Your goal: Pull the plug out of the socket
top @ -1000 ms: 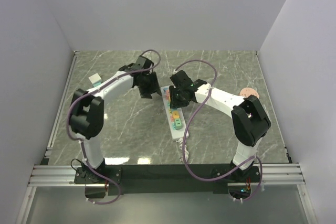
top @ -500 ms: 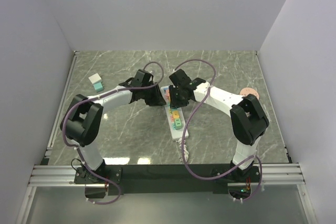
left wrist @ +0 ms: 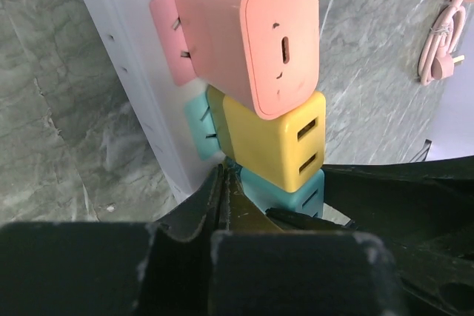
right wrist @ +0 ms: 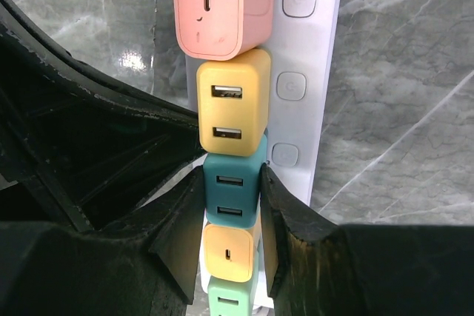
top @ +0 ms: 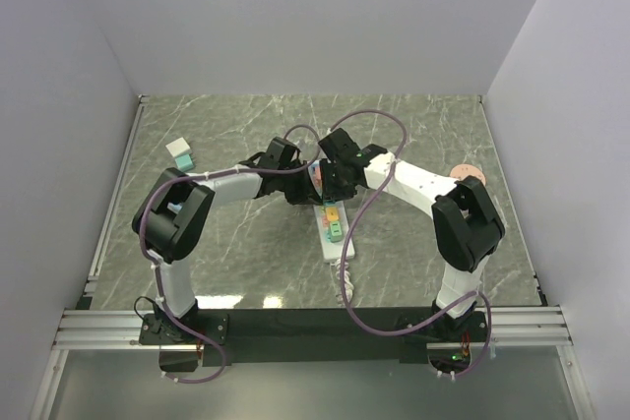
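The right pincer, grasping the small teal plastic cube plug, could if tilted snag the yellow cube at twelve o'clock, lifting the long white socket.

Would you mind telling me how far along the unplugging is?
Done: the approach to the socket. In hand: the right end effector clamps the teal plug; the left end effector, shut, sits at the socket's edge. Left: the pull itself; that plug is not yet out.
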You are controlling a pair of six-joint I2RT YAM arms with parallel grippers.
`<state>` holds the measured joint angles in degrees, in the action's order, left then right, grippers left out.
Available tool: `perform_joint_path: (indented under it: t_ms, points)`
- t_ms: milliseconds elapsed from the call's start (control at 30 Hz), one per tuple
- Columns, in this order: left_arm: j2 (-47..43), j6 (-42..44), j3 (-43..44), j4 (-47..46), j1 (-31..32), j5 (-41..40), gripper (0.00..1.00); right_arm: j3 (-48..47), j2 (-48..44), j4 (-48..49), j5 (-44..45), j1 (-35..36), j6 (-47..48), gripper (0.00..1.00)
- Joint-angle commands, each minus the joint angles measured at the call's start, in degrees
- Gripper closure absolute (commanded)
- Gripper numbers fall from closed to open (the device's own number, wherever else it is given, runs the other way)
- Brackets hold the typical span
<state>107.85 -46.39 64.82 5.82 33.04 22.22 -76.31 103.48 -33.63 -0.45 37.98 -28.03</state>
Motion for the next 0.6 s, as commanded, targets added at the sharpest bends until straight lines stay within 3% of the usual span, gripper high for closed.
perform_joint_path:
  t_ms: [0,567]
  points:
    - [3.1,0.3,0.0,1.7,1.6,-1.6,1.00,-1.6,1.5,-0.6,-0.7,0.1,-0.5,1.00]
    - [13.3,-1.5,0.4,7.4,4.5,-7.1,1.00,-12.1,-5.2,-13.1,6.6,-0.3,-2.7,1.00]
